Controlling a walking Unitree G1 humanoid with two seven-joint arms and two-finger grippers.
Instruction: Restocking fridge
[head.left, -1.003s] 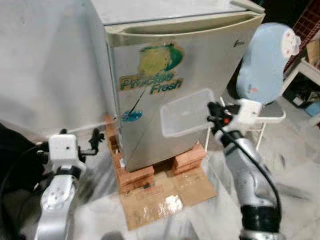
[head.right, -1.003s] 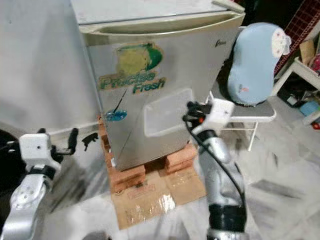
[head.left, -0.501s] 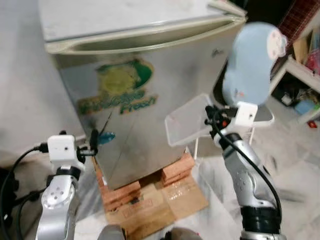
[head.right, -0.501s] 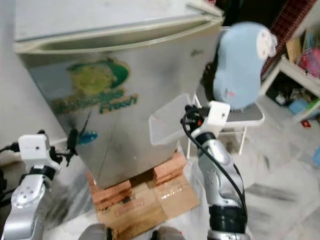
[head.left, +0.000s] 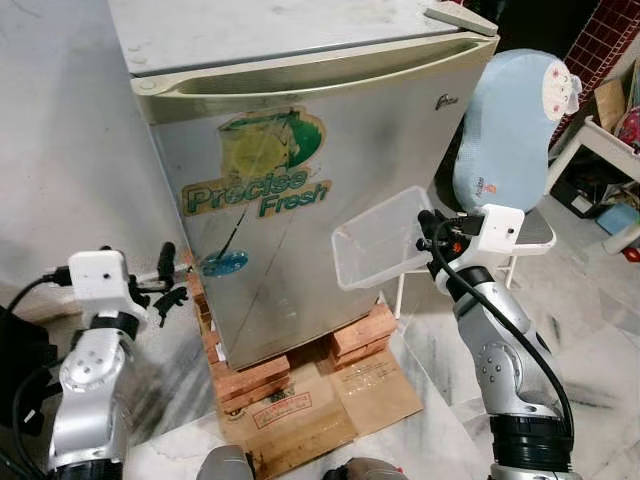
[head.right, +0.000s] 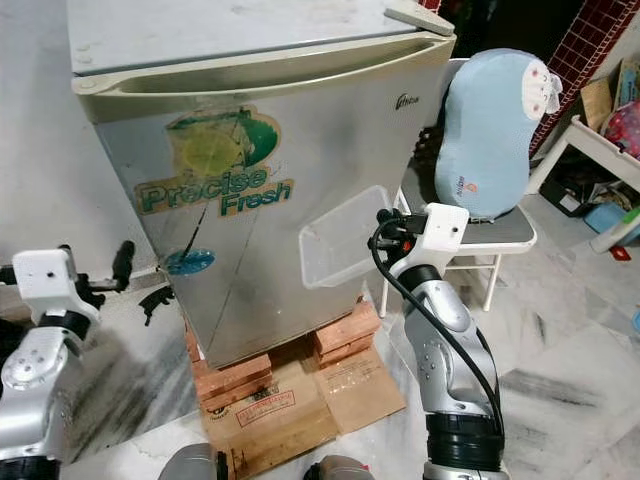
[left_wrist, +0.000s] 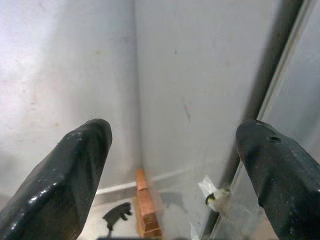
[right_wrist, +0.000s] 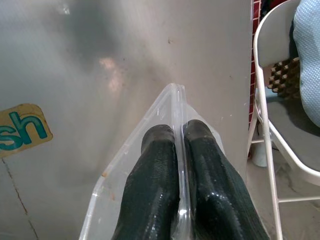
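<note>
A small silver fridge with a "Precise Fresh" sticker stands shut on bricks before me. My right gripper is shut on the rim of a clear plastic container, held in the air in front of the fridge door's right part. In the right wrist view both fingers pinch the container wall. My left gripper is open and holds nothing, raised beside the fridge's left front corner. In the left wrist view its fingers stand wide apart facing the fridge's side.
Bricks and flattened cardboard lie under the fridge. A white folding chair with a pale blue cushion stands close on the right. A grey wall is on the left. A small black object lies on the floor.
The camera has shifted, so the fridge now sits more central. My right gripper still grips the container in front of the door. The left gripper stays raised beside the fridge's left corner.
</note>
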